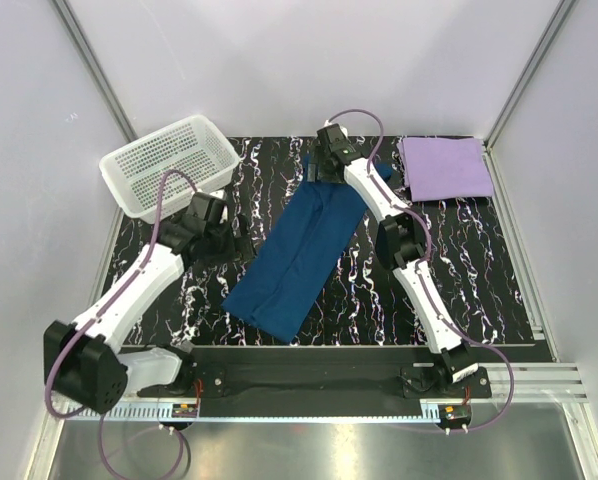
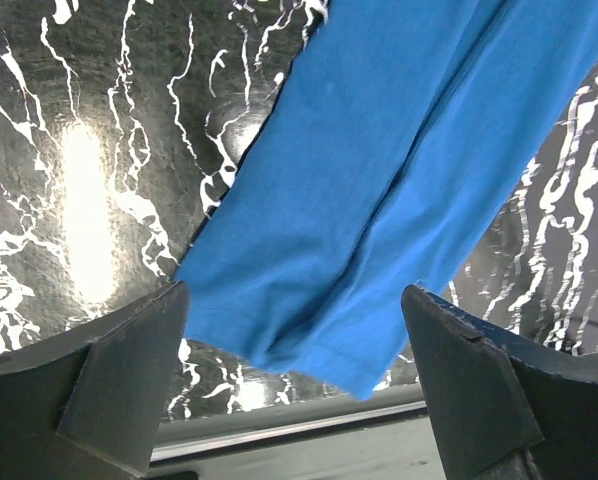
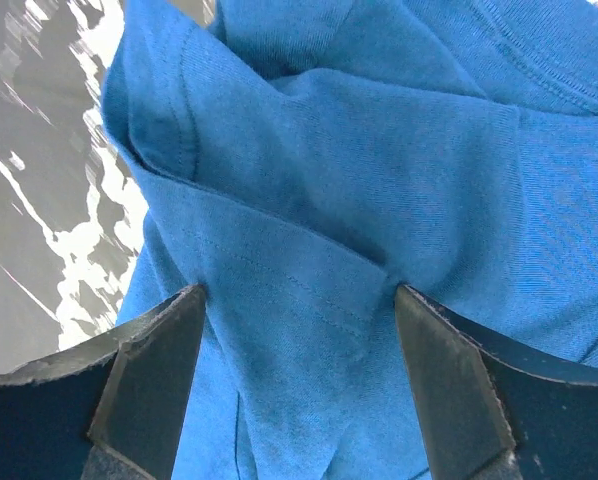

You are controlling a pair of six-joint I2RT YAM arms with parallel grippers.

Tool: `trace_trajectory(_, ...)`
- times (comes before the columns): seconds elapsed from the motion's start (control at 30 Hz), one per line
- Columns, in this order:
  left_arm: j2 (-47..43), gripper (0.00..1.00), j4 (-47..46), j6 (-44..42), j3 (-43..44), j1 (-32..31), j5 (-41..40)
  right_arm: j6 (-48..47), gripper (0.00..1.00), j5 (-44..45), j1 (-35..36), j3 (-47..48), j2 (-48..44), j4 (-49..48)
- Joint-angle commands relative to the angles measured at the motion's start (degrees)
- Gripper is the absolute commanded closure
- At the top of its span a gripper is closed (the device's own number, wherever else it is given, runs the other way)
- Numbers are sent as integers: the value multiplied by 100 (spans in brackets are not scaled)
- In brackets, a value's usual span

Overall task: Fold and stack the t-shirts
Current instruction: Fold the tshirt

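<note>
The dark teal-blue t-shirt (image 1: 301, 250) lies folded into a long strip, slanting from the far middle to the near middle of the black marbled table (image 1: 479, 270). No print shows. The pale lavender t-shirt (image 1: 445, 167) lies folded at the far right corner. My right gripper (image 1: 324, 172) is open, its fingers pressed down on the shirt's far end (image 3: 309, 230), a fold of cloth between them. My left gripper (image 1: 241, 243) is open and empty, just left of the strip; the shirt's near end (image 2: 379, 190) shows between its fingers.
A white perforated basket (image 1: 169, 160) stands at the far left corner, right behind the left arm. A metal rail (image 1: 379, 350) runs along the table's near edge. White walls close in the sides and back.
</note>
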State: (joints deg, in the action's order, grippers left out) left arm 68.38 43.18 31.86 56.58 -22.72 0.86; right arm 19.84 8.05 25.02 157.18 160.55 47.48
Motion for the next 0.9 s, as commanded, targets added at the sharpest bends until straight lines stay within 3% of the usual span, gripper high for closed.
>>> trace_trajectory(0.0, 368, 8, -196, -382, -68, 92, 195, -269, 17, -32, 47, 348, 293, -773)
trace_trajectory(0.17, 992, 11, -214, -567, 11, 84, 617, 275, 14, -295, 12, -28, -977, -521)
trace_trajectory(0.33, 1231, 15, -230, -303, 46, 127, 652, 521, 5, -708, 65, -442, -1859, 1234)
trace_trajectory(0.47, 1371, 14, -90, -232, 99, 241, 669, 373, 0, -1436, 319, -2299, -3218, 1965)
trace_trajectory(0.57, 1450, 15, -64, -232, -32, 399, 774, 389, 0, -1920, 486, -3795, -4561, 1643)
trace_trajectory(0.6, 1450, 16, -107, -250, -102, 548, 966, 546, 7, -2513, 495, -4923, -4924, 1093)
trace_trajectory(0.7, 1476, 19, -195, -268, -427, 847, 1318, 934, 17, -3343, 557, -6859, -6077, 17)
trace_trajectory(0.87, 1371, 20, -363, -250, -1015, 1173, 1610, 1319, 23, -4011, 1170, -8692, -6861, -1123)
